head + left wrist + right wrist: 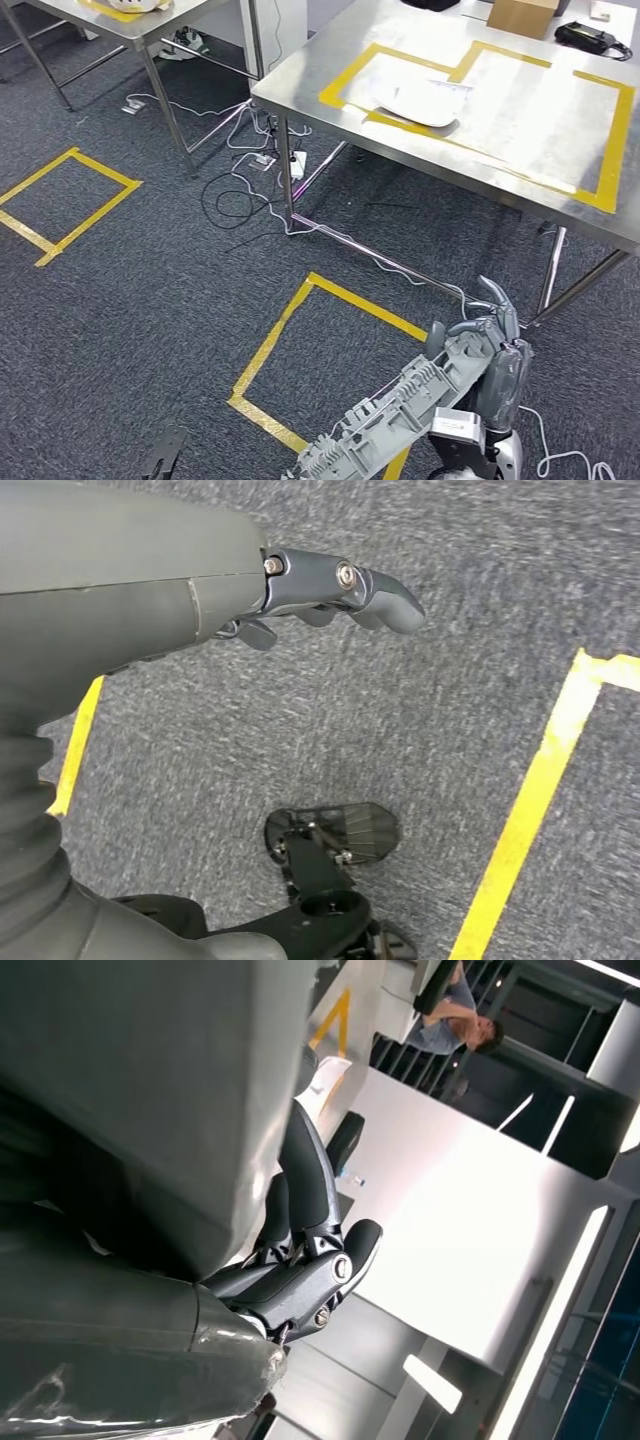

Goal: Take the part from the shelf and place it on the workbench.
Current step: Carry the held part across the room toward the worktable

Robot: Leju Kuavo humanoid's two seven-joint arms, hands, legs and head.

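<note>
Carrying the long grey part (400, 415) gripped in the right hand (504, 352), left hand (332, 590) empty with fingers loosely extended. Keep it level and approach the surface (528, 180) squarely before lowering onto the yellow-taped area.

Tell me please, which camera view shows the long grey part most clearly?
The head view: the long grey part lies along the frame, ribs visible, held by the right hand. The right wrist view shows it as a blurred grey surface. The left wrist view looks at carpet.
</note>
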